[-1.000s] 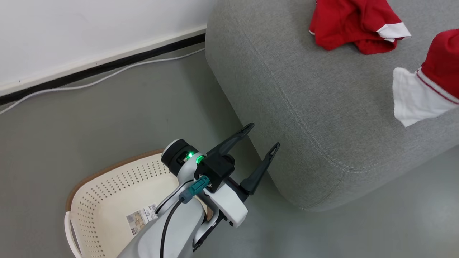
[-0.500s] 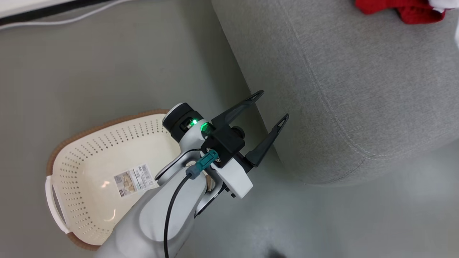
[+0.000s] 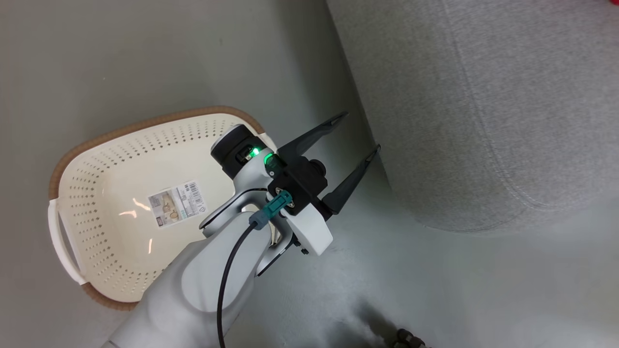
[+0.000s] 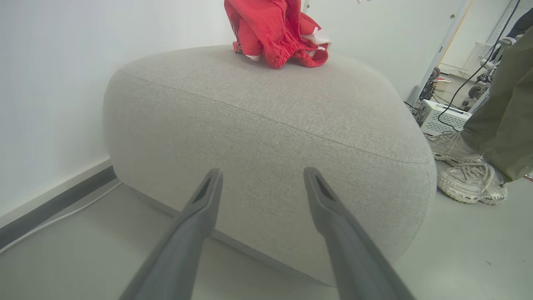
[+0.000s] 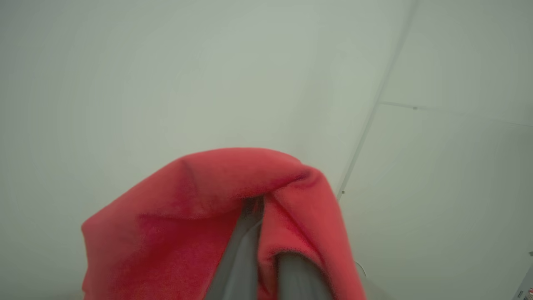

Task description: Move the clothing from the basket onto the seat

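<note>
The cream basket (image 3: 96, 193) sits on the floor at the left in the head view, with nothing on its base but a barcode label (image 3: 176, 203). My left gripper (image 3: 361, 131) is open and holds nothing, just right of the basket, with its fingers pointing at the grey seat (image 3: 483, 111). The left wrist view has the left gripper (image 4: 263, 173) facing the seat (image 4: 270, 125), where red clothing (image 4: 277, 33) lies bunched on top. A second piece of red clothing (image 5: 187, 216) drapes over the right gripper (image 5: 256, 208), which is shut on it.
A person's pale trainers (image 4: 470, 183) and olive trouser legs (image 4: 504, 108) stand right of the seat, beside a white box (image 4: 443, 118) with cables. A white wall (image 4: 50, 83), a dark baseboard and a cable (image 4: 54, 221) run along the seat's left side.
The head camera has tipped down and shifted, so the clothing on the seat has slid out of its top edge and the whole basket shows. The left gripper stays open by the seat.
</note>
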{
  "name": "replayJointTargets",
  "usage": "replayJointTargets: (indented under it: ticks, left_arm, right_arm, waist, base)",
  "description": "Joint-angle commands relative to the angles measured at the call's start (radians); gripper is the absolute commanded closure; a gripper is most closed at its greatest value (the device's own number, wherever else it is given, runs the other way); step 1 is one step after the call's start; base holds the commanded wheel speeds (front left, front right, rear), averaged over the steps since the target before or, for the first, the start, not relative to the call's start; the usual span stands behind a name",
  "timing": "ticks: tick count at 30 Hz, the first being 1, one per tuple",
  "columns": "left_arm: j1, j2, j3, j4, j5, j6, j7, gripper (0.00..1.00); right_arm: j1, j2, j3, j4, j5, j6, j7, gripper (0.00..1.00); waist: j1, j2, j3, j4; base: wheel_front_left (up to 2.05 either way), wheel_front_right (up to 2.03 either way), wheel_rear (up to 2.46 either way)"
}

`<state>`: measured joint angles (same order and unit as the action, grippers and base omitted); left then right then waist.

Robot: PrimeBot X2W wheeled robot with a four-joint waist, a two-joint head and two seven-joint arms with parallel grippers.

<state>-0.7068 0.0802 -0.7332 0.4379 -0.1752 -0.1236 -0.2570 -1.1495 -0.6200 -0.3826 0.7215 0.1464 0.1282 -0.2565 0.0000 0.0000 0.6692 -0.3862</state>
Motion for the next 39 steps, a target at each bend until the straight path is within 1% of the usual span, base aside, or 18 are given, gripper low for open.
replayJointTargets:
  ticks: [1, 3, 6, 10, 12, 16, 19, 21, 24, 25, 26, 27, 28, 30, 34, 37, 38, 39]
  left_arm:
    - [-0.024, -0.003, 0.014, -0.020, 0.008, -0.006, -0.005, 0.00]
    - [-0.027, -0.002, 0.008, -0.015, 0.010, -0.006, -0.005, 0.00]
    - [-0.027, 0.000, 0.005, -0.008, 0.010, -0.006, -0.005, 0.00]
    - [-0.016, -0.005, 0.007, -0.008, 0.007, -0.006, -0.005, 0.00]
    - [-0.010, -0.009, 0.010, -0.010, 0.004, -0.006, -0.005, 0.00]
    - [0.004, -0.013, 0.020, -0.007, 0.002, -0.001, -0.005, 0.00]
    - [0.010, -0.016, 0.030, -0.001, 0.003, 0.003, -0.005, 0.00]
    - [0.012, -0.018, 0.038, -0.001, 0.001, 0.004, -0.005, 0.00]
    - [0.018, -0.022, 0.047, -0.004, -0.004, 0.005, -0.005, 0.00]
    - [0.021, -0.023, 0.049, -0.005, -0.005, 0.005, -0.005, 0.00]
    - [0.025, -0.024, 0.049, -0.006, -0.007, 0.005, -0.005, 0.00]
    - [0.030, -0.025, 0.049, -0.007, -0.010, 0.005, -0.005, 0.00]
    - [0.035, -0.026, 0.048, -0.009, -0.013, 0.004, -0.005, 0.00]
    - [0.047, -0.028, 0.048, -0.012, -0.019, 0.004, -0.005, 0.00]
    - [0.073, -0.029, 0.059, -0.012, -0.034, 0.014, -0.005, 0.00]
    - [0.093, -0.030, 0.061, -0.023, -0.052, 0.019, -0.005, 0.00]
    - [0.106, -0.030, 0.067, -0.029, -0.064, 0.029, -0.005, 0.00]
    - [0.112, -0.030, 0.071, -0.031, -0.069, 0.033, -0.005, 0.00]
  right_arm:
    - [-0.011, -0.040, -0.007, -0.015, -0.010, 0.003, -0.003, 1.00]
    - [-0.063, -0.027, -0.022, 0.017, -0.024, 0.003, -0.002, 1.00]
    - [-0.130, -0.011, -0.055, 0.053, -0.080, 0.003, -0.003, 1.00]
    - [-0.190, -0.005, -0.165, 0.102, -0.184, 0.003, 0.016, 1.00]
    - [-0.207, 0.008, -0.219, 0.121, -0.233, 0.003, 0.034, 1.00]
    - [-0.210, 0.042, -0.271, 0.154, -0.291, 0.003, 0.066, 1.00]
    - [-0.211, 0.072, -0.263, 0.193, -0.292, 0.003, 0.097, 1.00]
    - [-0.213, 0.097, -0.216, 0.222, -0.282, 0.003, 0.102, 1.00]
    - [-0.212, 0.126, -0.165, 0.260, -0.250, 0.003, 0.074, 1.00]
    - [-0.207, 0.130, -0.155, 0.273, -0.239, 0.003, 0.061, 0.87]
    - [-0.197, 0.131, -0.138, 0.292, -0.234, 0.003, 0.053, 0.54]
    - [-0.181, 0.134, -0.124, 0.315, -0.225, 0.003, 0.048, 0.00]
    - [-0.169, 0.136, -0.115, 0.332, -0.208, 0.003, 0.040, 0.00]
    - [-0.128, 0.135, -0.059, 0.361, -0.191, 0.003, 0.024, 0.00]
    - [-0.034, 0.141, 0.042, 0.385, -0.116, 0.003, 0.002, 0.00]
    - [0.048, 0.152, 0.119, 0.363, -0.042, 0.003, -0.004, 0.00]
    - [0.108, 0.157, 0.169, 0.330, 0.008, 0.003, -0.005, 0.00]
    - [0.140, 0.158, 0.193, 0.309, 0.030, 0.003, -0.005, 0.00]
  waist:
    - [0.0000, 0.0000, 0.014, 0.016]
    - [0.0000, 0.0000, 0.028, 0.031]
    - [0.0000, 0.0000, 0.048, 0.054]
    - [0.0000, 0.0000, 0.066, 0.096]
    - [0.0000, 0.0000, 0.072, 0.119]
    - [0.0000, 0.0000, 0.081, 0.154]
    - [0.0000, 0.0000, 0.081, 0.174]
    - [0.0000, 0.0000, 0.079, 0.183]
    - [0.0000, 0.0000, 0.071, 0.196]
    - [0.0000, 0.0000, 0.067, 0.200]
    - [0.0000, 0.0000, 0.061, 0.204]
    - [0.0000, 0.0000, 0.053, 0.207]
    - [0.0000, 0.0000, 0.045, 0.210]
    - [0.0000, 0.0000, 0.025, 0.217]
    - [0.0000, 0.0000, -0.020, 0.224]
    - [0.0000, 0.0000, -0.058, 0.231]
    - [0.0000, 0.0000, -0.084, 0.237]
    - [0.0000, 0.0000, -0.097, 0.240]
  base:
    - [0.00, 0.00, 0.00]
    - [0.00, 0.00, 0.00]
    - [0.00, 0.00, 0.00]
    - [0.00, 0.00, 0.00]
    - [0.00, 0.00, 0.00]
    - [0.00, 0.00, 0.00]
    - [0.00, 0.00, 0.00]
    - [0.00, 0.00, 0.00]
    - [0.00, 0.00, 0.00]
    - [0.00, 0.00, 0.00]
    - [0.00, 0.00, 0.00]
    - [0.00, 0.00, 0.00]
    - [0.00, 0.00, 0.00]
    - [0.00, 0.00, 0.00]
    - [0.00, 0.00, 0.00]
    - [0.00, 0.00, 0.00]
    - [0.00, 0.00, 0.00]
    - [0.00, 0.00, 0.00]
